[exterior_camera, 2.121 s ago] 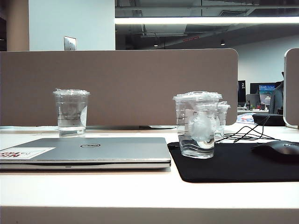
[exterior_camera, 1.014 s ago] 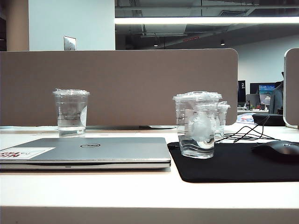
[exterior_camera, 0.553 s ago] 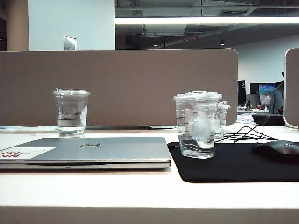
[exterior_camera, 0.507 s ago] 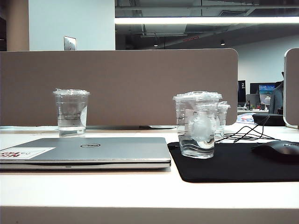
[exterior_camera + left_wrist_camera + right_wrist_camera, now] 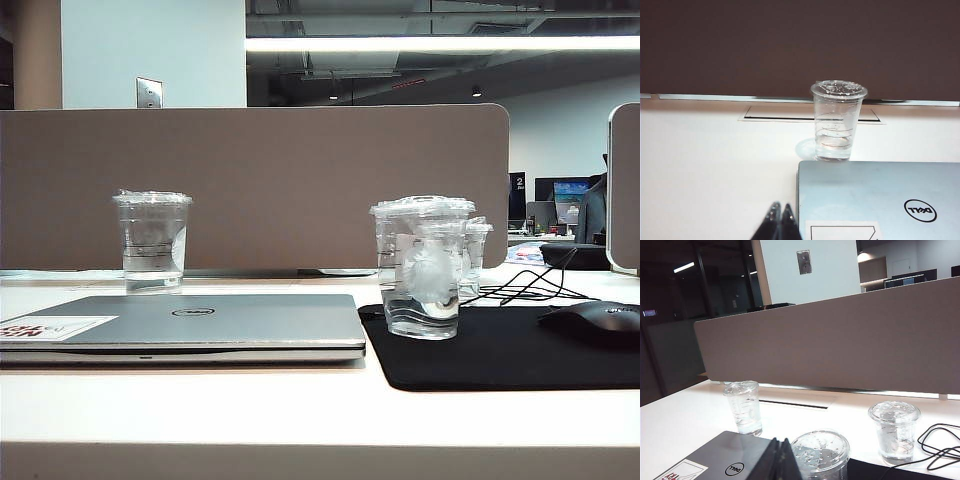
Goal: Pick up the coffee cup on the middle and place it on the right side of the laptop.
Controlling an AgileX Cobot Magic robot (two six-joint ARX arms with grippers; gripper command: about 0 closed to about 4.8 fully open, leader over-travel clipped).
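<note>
The coffee cup (image 5: 421, 275), clear with a lid and a round white emblem, stands upright on a black mat just right of the silver Dell laptop (image 5: 220, 320). In the right wrist view its lid (image 5: 821, 450) lies close beside my right gripper (image 5: 779, 442), which is shut and empty, with the laptop (image 5: 715, 460) on its other side. My left gripper (image 5: 780, 207) is shut and empty too, low over the table beside the laptop's edge (image 5: 880, 195). Neither gripper shows in the exterior view.
A larger ringed clear cup (image 5: 152, 240) stands behind the laptop at the left. A short clear cup (image 5: 478, 250) stands behind the coffee cup. The black mat (image 5: 500, 355) also bears a mouse (image 5: 600, 322); cables (image 5: 940, 442) trail behind. A partition (image 5: 250, 185) closes the back.
</note>
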